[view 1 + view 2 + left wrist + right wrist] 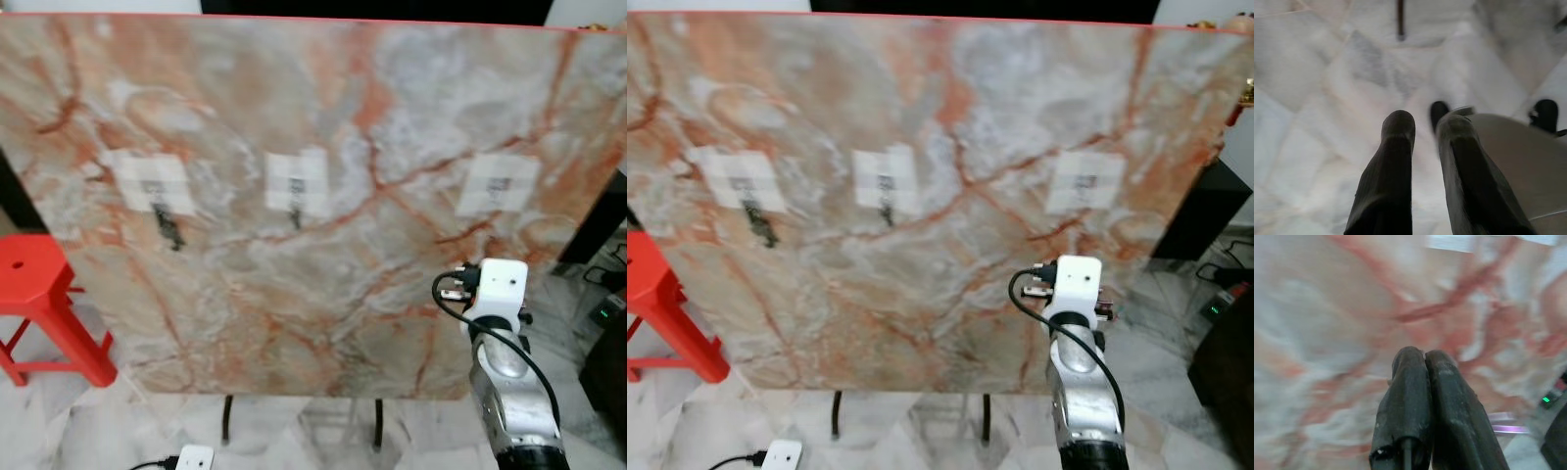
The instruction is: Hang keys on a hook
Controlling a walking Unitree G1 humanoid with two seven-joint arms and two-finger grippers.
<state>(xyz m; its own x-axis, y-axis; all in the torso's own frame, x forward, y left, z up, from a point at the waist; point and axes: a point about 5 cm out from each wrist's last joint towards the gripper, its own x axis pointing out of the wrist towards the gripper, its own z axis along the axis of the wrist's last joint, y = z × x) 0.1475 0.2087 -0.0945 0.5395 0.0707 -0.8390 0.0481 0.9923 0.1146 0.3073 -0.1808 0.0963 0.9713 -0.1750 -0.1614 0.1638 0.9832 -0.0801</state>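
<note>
I had a marble-patterned board (323, 225) standing upright before me, veined in orange and grey, and I placed everything else against it. Three pale adhesive hook pads were stuck across its face in a row: the left hook pad (150, 182), the middle hook pad (296, 183) and the right hook pad (499, 185). A small dark thing, which I took for the keys (168, 229), hung just under the left hook pad, though the blur kept me from being sure of its shape. The right arm (509, 392) was raised in front of the board's lower right part, below the right hook pad, its white wrist block near the surface. In the right wrist view, the right gripper (1423, 357) had its two black fingers pressed together, with nothing that I could make out between them and the board close ahead. The left gripper (1422, 127) pointed down at the pale marble floor (1312, 98) below the board, its fingers a narrow gap apart and holding nothing. A red stool (44, 304) stood beside the board's left edge.
</note>
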